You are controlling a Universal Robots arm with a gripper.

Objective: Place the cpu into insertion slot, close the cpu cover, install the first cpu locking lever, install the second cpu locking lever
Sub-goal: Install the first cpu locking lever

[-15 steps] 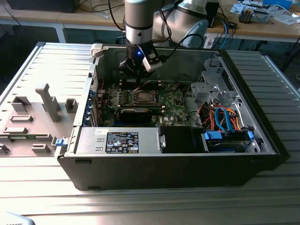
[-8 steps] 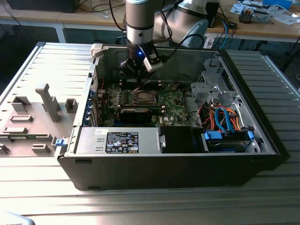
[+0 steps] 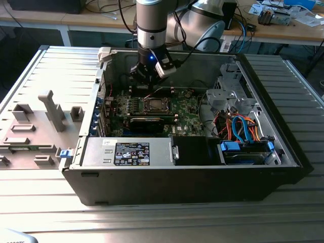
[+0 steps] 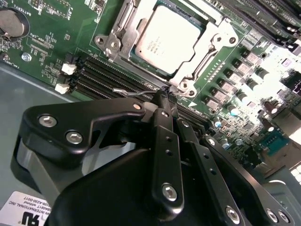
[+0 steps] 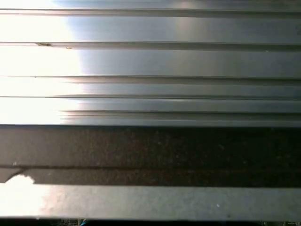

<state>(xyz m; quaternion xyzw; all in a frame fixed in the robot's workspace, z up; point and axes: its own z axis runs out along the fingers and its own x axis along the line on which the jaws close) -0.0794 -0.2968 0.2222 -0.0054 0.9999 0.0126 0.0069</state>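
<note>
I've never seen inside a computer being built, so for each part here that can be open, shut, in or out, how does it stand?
Pale grey-green square cpu: seated in the insertion slot.
Silvery metal cpu cover: closed over the cpu's edges.
Thin wire locking lever: raised, at the pincer's tips.
Black pincer: shut on the lever.
Black computer case: open.

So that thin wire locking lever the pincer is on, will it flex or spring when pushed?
Probably springy: the locking lever looks like thin bent wire, so it may flex and snap back. Its smooth metal could slip between the closed pincer tips. The cpu already sits under the cpu cover.
</note>
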